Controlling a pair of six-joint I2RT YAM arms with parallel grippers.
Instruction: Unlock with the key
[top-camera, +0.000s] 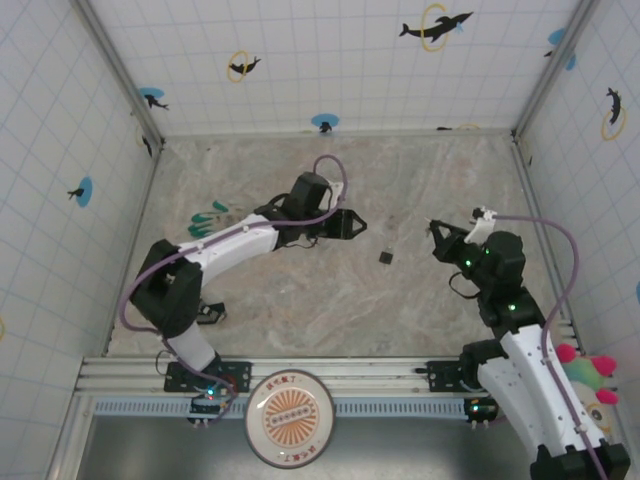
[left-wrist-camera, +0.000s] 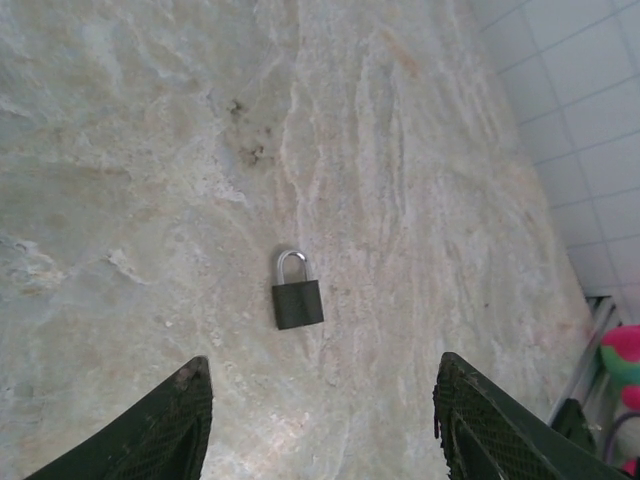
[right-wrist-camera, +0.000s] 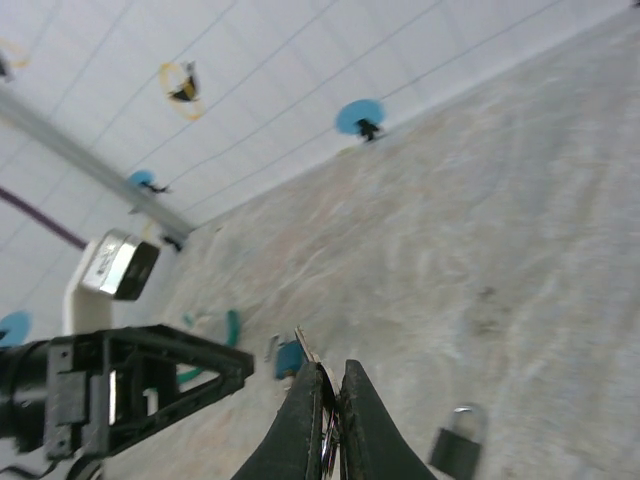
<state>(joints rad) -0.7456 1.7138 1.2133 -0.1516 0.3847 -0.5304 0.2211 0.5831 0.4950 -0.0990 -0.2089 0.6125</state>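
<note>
Left gripper hangs well above the marble table with its jaws spread wide and nothing between them. From its wrist camera I've got the padlock lying flat just ahead of the two fingers, shackle pointing away and, as far as I can tell, closed. That reads to me like a lineup: jaws wide so they can drop either side of the lock body and pin it.

Right gripper is pressed together on the key. A thin metal sliver sticks out past the fingertips, with what looks like a ring lower down (small, so I'm judging there). It's held off the table, well to the right of the padlock, tip aimed roughly toward it.

So the lock sits between the two grippers, untouched, on open table. My read: the lock needs holding first, or the key will just shove it along the marble.
</note>
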